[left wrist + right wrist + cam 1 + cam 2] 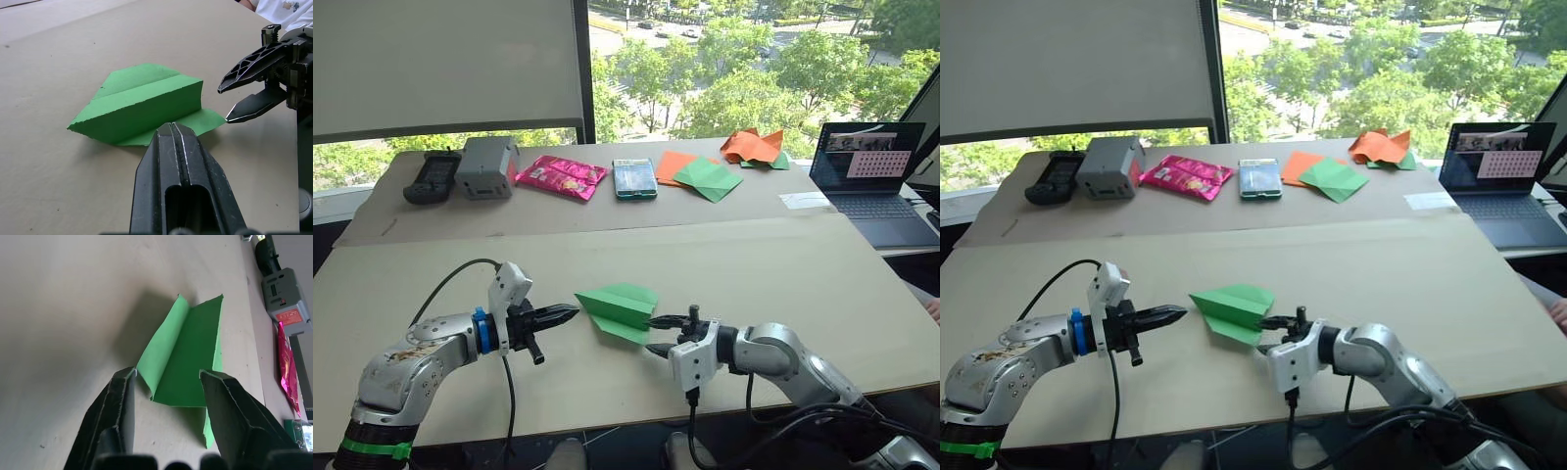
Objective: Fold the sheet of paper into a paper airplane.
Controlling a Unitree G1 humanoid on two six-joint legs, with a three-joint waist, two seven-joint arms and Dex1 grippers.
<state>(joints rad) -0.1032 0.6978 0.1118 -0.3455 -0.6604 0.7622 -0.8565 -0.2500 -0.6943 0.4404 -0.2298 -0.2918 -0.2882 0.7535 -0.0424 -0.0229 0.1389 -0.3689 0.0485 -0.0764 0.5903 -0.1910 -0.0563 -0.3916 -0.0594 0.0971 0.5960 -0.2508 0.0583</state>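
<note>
The left gripper (570, 313), fingers pressed together, hovers well back from the worktop's (803, 284) front edge. Beside it lies the bright green, pointed, folded paper airplane (622, 309). The right gripper (658, 335) is half open at its tail.

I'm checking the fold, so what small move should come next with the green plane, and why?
Probably ease the open right gripper forward and close on the paper airplane's tail flap. The flap lies between its fingers, unpinched, while the left gripper is shut just off the nose, holding nothing.
</note>
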